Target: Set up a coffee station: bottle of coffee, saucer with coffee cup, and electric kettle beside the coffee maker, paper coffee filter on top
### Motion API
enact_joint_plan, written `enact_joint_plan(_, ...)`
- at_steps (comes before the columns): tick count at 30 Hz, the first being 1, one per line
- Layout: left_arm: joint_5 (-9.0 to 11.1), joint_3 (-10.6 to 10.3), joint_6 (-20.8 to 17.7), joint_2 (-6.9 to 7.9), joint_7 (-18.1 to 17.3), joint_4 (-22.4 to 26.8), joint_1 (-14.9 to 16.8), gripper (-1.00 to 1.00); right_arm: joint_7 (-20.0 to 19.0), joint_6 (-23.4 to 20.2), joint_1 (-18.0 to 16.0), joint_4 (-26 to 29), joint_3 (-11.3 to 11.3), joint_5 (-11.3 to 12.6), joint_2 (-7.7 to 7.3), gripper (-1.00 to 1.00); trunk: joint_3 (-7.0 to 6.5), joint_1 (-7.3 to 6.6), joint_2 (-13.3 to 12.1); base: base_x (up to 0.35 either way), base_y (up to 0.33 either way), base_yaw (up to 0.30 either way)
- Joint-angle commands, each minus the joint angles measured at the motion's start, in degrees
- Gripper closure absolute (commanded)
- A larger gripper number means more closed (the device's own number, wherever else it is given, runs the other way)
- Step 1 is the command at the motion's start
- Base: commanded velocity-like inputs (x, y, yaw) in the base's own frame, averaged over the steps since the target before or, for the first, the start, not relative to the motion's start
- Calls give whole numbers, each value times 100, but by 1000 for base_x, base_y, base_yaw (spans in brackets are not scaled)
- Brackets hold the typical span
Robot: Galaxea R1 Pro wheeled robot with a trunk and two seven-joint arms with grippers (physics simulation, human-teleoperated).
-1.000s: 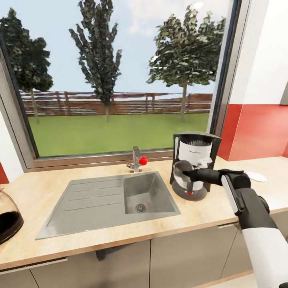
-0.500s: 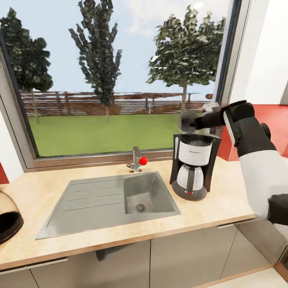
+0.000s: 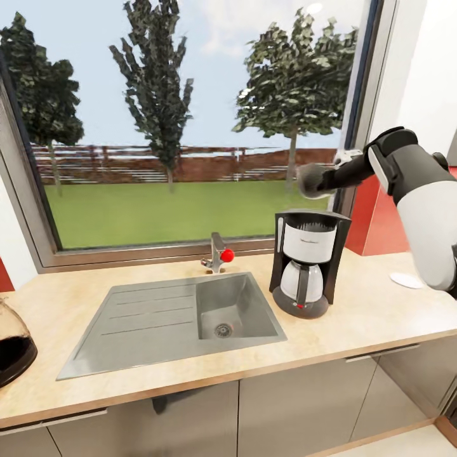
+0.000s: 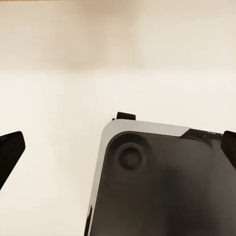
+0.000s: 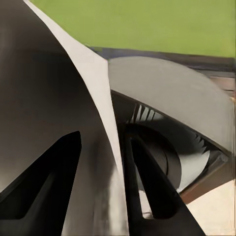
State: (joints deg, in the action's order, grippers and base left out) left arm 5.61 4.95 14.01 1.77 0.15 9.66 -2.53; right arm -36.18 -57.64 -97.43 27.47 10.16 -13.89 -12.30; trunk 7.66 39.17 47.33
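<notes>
The tall black drip coffee maker (image 3: 308, 263) with a white front panel, a pale glass carafe and a red switch at its base is seen standing upright on the long light wood-grain kitchen countertop (image 3: 355, 324), just beside the inset grey steel sink (image 3: 184, 317), at the sink's three o'clock. Above the machine, at its twelve o'clock and clear of its top, the right gripper (image 3: 308, 179) is held out on a black-and-white arm, in front of the large window (image 3: 184, 120). In the right wrist view a thin, grey paper coffee filter (image 5: 98, 123) is seen pinched between the dark fingers (image 5: 152, 191), with the open ribbed top of the coffee maker (image 5: 169, 147) beyond it.

A small flat round white saucer (image 3: 406, 280) lies on the worktop at the coffee maker's three o'clock, well apart from it. A rounded dark glass electric kettle (image 3: 13, 346) is cut off at the picture's nine o'clock edge, far from the machine.

In the left wrist view the dark fingertips (image 4: 10, 152) of the left gripper (image 4: 118, 152) are spread wide apart over a dark grey rounded panel (image 4: 162, 187) and a pale surface; nothing is held between them.
</notes>
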Motion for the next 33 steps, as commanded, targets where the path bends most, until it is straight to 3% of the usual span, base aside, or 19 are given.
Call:
enact_joint_plan(1, 54, -2, 5, -1, -6, 10, -2, -100, -56, -6, -46, -88, 27, -86, -4, 100, 8, 1, 6, 0, 0, 0)
enact_joint_plan(4, 54, -2, 5, -1, -6, 10, -2, -100, -57, -3, -148, -336, 29, -324, 12, 100, 8, 1, 6, 0, 0, 0)
enact_joint_plan(5, 54, -2, 5, -1, -6, 10, -2, -100, -63, -2, -194, -694, 37, -532, 28, 100, 8, 1, 6, 0, 0, 0)
enact_joint_plan(9, 54, 0, 5, -1, -6, 10, -2, -100, -93, -5, -221, -900, 38, -588, 31, 100, 8, 1, 6, 0, 0, 0)
enact_joint_plan(13, 54, -1, 5, -1, -6, 10, -1, -100, -490, -9, -473, -1346, 39, -660, 45, 100, 8, 1, 6, 0, 0, 0)
enact_joint_plan(17, 54, -2, 5, -1, -6, 10, -1, -100, -982, -9, -765, -1880, 39, -1279, 141, 100, 8, 1, 6, 0, 0, 0)
enact_joint_plan(19, 54, -2, 5, -1, -6, 10, -1, -100, -1252, -10, -852, -1951, 39, -1452, 153, 100, 8, 1, 6, 0, 0, 0)
enact_joint_plan(24, 54, 3, 5, -1, -6, 10, -1, -100, -1529, -10, -955, -2020, 39, -1617, 166, 100, 8, 1, 6, 0, 0, 0)
enact_joint_plan(33, 54, 6, 5, -1, -6, 10, -2, -100, -1576, -10, -1026, -2040, 61, -1642, 154, 100, 8, 1, 6, 0, 0, 0)
